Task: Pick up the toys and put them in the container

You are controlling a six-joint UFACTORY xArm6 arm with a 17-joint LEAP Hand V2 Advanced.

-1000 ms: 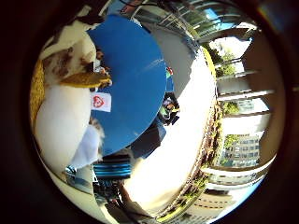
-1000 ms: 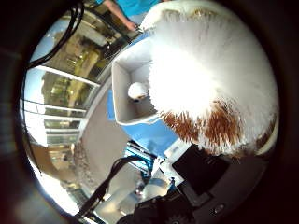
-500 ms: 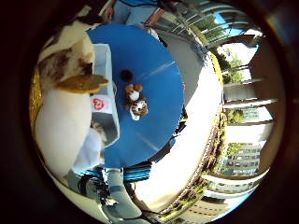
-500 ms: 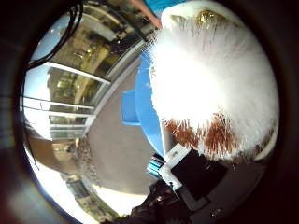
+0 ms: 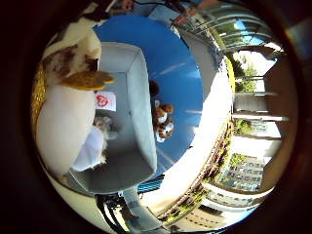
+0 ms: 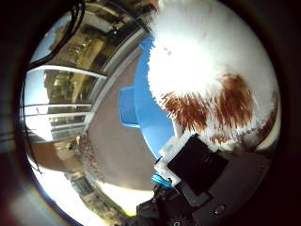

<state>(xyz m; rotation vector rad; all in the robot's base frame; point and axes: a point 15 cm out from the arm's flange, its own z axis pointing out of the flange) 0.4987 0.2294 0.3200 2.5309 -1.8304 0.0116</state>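
The hand (image 6: 197, 183) shows only as white and black parts at the edge of the thumb side view and a cream finger with a black tip at the upper left of the little finger side view, and whether its fingers are curled or straight cannot be told from either picture. Pressed close against the palm is one large white plush toy with brown patches (image 6: 211, 75); the little finger side view shows its yellow foot and a white tag bearing a red heart. Below it sits one grey container (image 5: 139, 112), open on top, its rim just under the toy. Inside the container lies one small white plush toy (image 5: 100, 129). Outside it, just beside its wall, one small brown and white plush toy (image 5: 162, 122) lies on the round blue table (image 5: 180, 63). Around the table is pale paved ground, with glass-fronted buildings and green trees beyond.
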